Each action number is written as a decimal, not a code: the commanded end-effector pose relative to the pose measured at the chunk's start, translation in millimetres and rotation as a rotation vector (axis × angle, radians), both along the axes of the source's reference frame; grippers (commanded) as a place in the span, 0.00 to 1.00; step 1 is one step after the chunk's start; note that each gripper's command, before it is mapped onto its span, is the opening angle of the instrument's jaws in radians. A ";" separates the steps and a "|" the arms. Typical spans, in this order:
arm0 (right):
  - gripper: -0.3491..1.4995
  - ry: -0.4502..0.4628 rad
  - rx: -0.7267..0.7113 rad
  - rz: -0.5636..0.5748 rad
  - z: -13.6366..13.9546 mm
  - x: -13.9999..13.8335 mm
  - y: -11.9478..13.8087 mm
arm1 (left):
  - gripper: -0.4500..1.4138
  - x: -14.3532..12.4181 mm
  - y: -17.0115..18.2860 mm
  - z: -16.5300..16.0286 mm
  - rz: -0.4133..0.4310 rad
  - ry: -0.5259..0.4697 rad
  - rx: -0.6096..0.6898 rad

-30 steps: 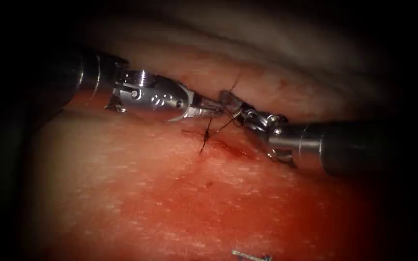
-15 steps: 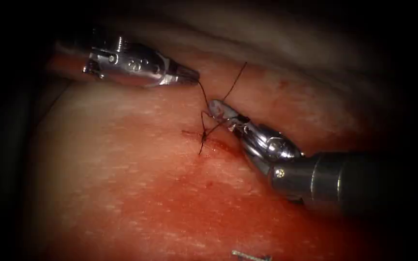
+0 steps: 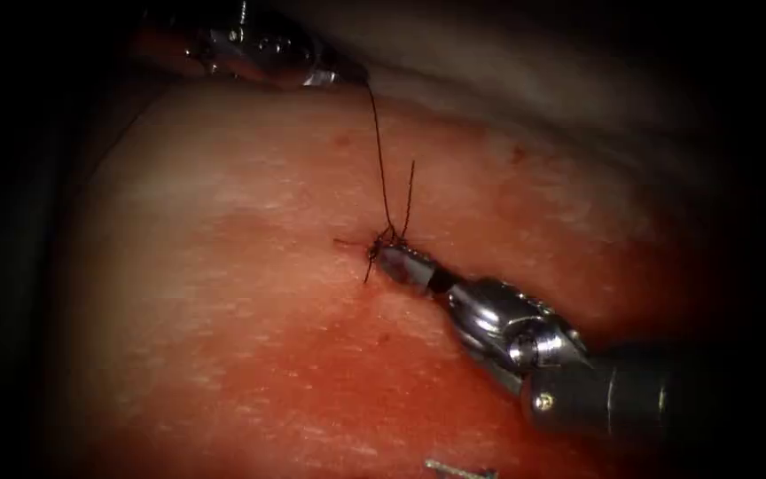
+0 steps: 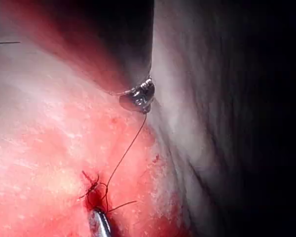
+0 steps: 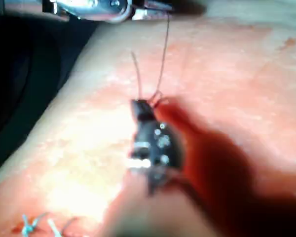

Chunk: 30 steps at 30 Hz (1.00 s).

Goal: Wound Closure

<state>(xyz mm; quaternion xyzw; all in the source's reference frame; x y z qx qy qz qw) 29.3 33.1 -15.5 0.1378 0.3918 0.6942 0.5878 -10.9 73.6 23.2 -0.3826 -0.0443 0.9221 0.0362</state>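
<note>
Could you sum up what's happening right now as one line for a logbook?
Left silver needle driver: shut on dark thin thread | Right silver needle driver: shut on thread at knot | Pink pork tissue: knot at cut | Needle: unseen

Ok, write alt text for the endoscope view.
The left tool, at the far edge of the tissue, holds a taut thread that runs down to a knot at the cut. The right tool has its tip at that knot, beside a short free thread end.

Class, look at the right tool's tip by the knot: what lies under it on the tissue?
The right tool rests its tip against the knot on the tissue. The cut beneath is covered. The left tool holds the thread.
</note>
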 end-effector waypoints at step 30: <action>0.00 0.004 -1.165 -0.978 -0.8 3.4 0.9 | 0.05 0.9 4.9 8.1 -0.033 0.055 0.017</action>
